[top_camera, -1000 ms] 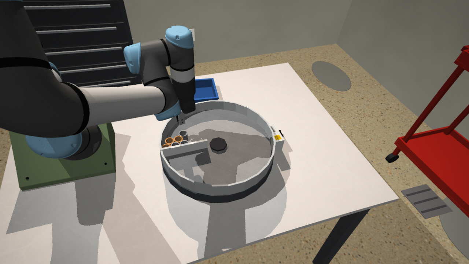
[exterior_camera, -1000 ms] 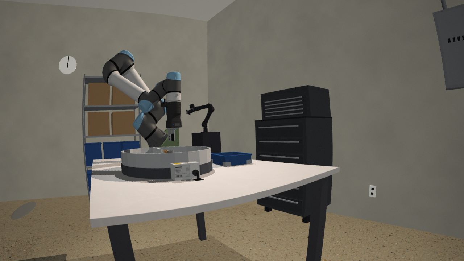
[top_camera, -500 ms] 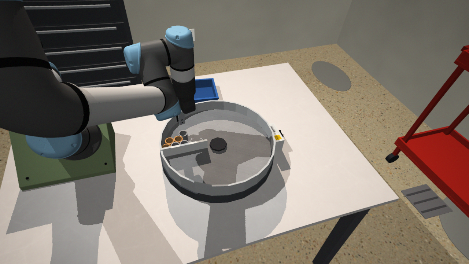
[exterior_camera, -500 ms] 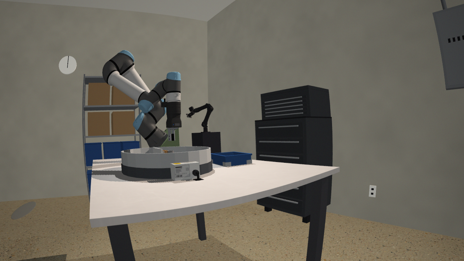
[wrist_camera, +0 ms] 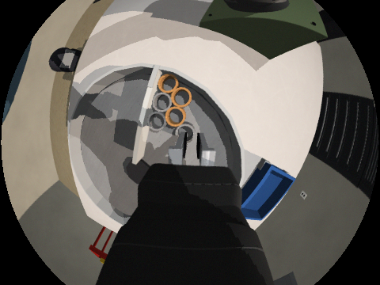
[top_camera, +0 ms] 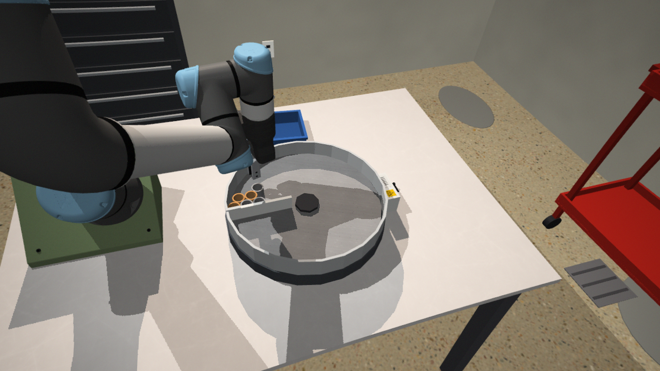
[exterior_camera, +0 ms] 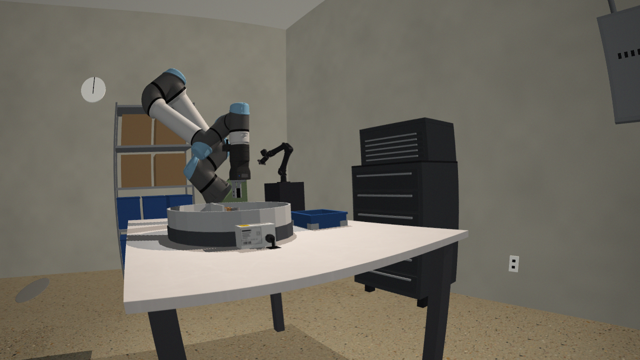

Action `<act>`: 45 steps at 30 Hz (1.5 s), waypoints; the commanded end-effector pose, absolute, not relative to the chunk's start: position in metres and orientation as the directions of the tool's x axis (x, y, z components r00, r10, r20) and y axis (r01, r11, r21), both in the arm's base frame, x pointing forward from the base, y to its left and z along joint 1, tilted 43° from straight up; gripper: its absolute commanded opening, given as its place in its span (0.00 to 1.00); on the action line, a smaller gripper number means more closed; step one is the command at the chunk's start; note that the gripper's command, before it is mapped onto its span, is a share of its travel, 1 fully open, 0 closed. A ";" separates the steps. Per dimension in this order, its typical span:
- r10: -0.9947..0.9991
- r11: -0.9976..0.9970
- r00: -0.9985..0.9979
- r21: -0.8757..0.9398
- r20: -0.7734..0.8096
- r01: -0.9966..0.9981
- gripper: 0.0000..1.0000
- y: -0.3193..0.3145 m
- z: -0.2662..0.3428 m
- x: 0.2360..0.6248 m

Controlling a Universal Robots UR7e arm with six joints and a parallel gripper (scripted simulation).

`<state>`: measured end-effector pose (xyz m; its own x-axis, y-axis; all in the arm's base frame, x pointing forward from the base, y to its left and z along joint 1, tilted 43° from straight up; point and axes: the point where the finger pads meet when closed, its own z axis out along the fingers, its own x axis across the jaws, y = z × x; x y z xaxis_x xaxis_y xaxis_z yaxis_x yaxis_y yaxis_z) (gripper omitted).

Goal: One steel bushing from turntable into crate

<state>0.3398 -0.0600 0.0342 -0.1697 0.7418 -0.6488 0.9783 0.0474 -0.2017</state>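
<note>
Going left to right in the top view, copper-coloured bushings (top_camera: 245,195) (exterior_camera: 228,208) (wrist_camera: 184,117) crowd the left side of the turntable (top_camera: 307,266) (exterior_camera: 210,219) (wrist_camera: 239,142). The nearest steel bushing (top_camera: 260,192) (wrist_camera: 184,123) is upright on it, long axis vertical, open end up: plain grey, round, hollow. Pincer's (top_camera: 253,173) (exterior_camera: 236,197) (wrist_camera: 191,146) just above, partly open, nothing gripped. Two more grey ones sit by the divider wall (top_camera: 260,209) (exterior_camera: 217,206) (wrist_camera: 144,115), kinda hemming that side in. Blue crate (top_camera: 290,125) (exterior_camera: 320,219) (wrist_camera: 267,194) is outside the raised rim, on the bench (top_camera: 443,221) (exterior_camera: 313,255) (wrist_camera: 277,99).
</note>
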 end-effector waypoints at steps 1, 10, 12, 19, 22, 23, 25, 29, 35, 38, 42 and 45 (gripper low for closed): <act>0.742 0.048 -0.169 -0.200 -0.649 0.979 0.40 -0.060 0.034 0.340; 0.742 0.048 -0.169 -0.201 -0.649 0.979 0.40 -0.070 0.023 0.338; 0.742 0.048 -0.169 -0.201 -0.649 0.979 0.40 -0.070 0.023 0.338; 0.742 0.048 -0.169 -0.201 -0.649 0.979 0.40 -0.070 0.023 0.338; 0.742 0.048 -0.169 -0.201 -0.649 0.978 0.40 -0.074 0.019 0.338; 0.742 0.048 -0.169 -0.201 -0.649 0.978 0.40 -0.076 0.017 0.337; 0.742 0.048 -0.169 -0.201 -0.649 0.978 0.40 -0.080 0.013 0.337; 0.742 0.048 -0.169 -0.201 -0.649 0.978 0.40 -0.080 0.013 0.337; 0.742 0.048 -0.169 -0.201 -0.649 0.978 0.40 -0.080 0.013 0.337; 0.742 0.048 -0.169 -0.201 -0.649 0.978 0.40 -0.079 0.013 0.337; 0.742 0.048 -0.169 -0.200 -0.649 0.979 0.40 -0.080 0.012 0.337; 0.742 0.048 -0.169 -0.200 -0.649 0.979 0.40 -0.080 0.012 0.337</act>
<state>0.3364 -0.0796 0.0127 -0.1697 0.7419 -0.6487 0.9783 0.0473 -0.2017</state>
